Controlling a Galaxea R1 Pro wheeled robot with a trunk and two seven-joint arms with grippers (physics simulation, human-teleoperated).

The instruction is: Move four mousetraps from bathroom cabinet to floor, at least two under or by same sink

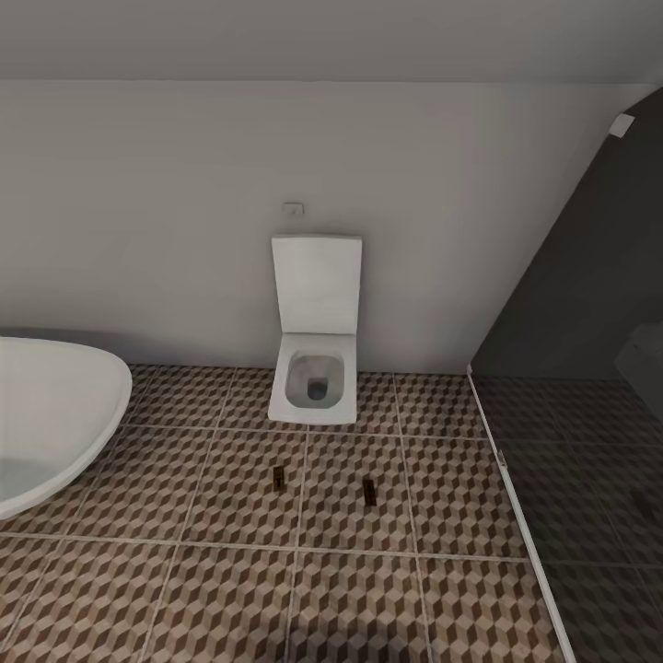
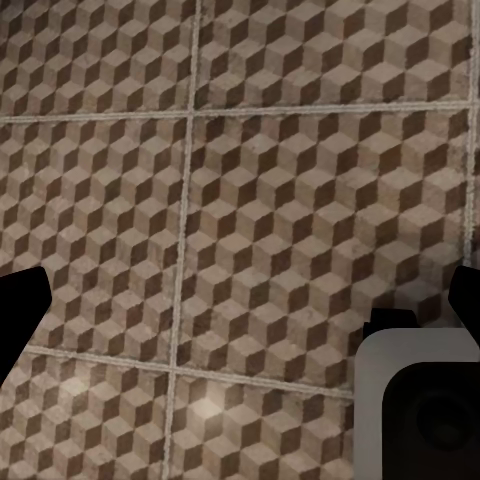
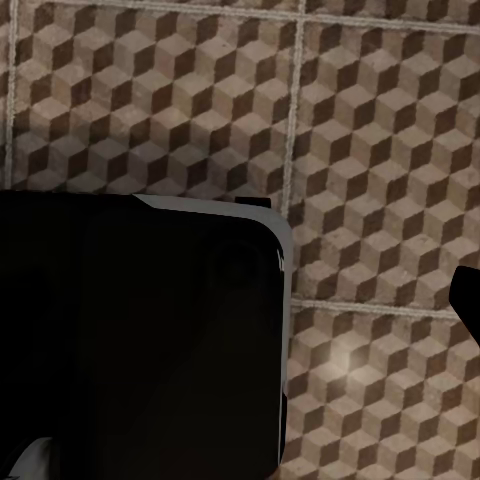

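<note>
Head view: two mousetraps lie flat on the bathroom floor (image 1: 230, 571), one (image 1: 278, 475) at about 7 o'clock from the toilet (image 1: 315, 385), the other (image 1: 369, 492) at about 5 o'clock from it. They sit well apart from each other and clear of the toilet base. Both are small and dark at this range; details unreadable.

Count:
- mousetraps in view: 2 of the 4 required
- toilet: 1, lid raised against the wall
- white basin or tub rim (image 1: 64, 405): 1, at 9 o'clock of the frame; cannot tell which fixture it is
- dark glass partition (image 1: 589, 304): 1, at 3 o'clock

No cabinet appears in these frames, so two traps are judged not yet placed.

Jaws: the left wrist view has dark finger edges at the far sides of the frame with tiles and a corner of the robot's grey-and-black housing between, so the left jaws stand wide and empty. The right wrist view has one dark tip at the frame edge beside a large dark housing; whether the right jaws are wide or narrow, I cannot tell.

Risks, as judgement:
- The two traps lie by the toilet, not clearly beside a sink. If the white rim is a tub, the sink condition is unmet.
- The base could roll over a trap, since they are low and dark against patterned tiles.
- A trap set behind the glass partition might count as a different floor.
</note>
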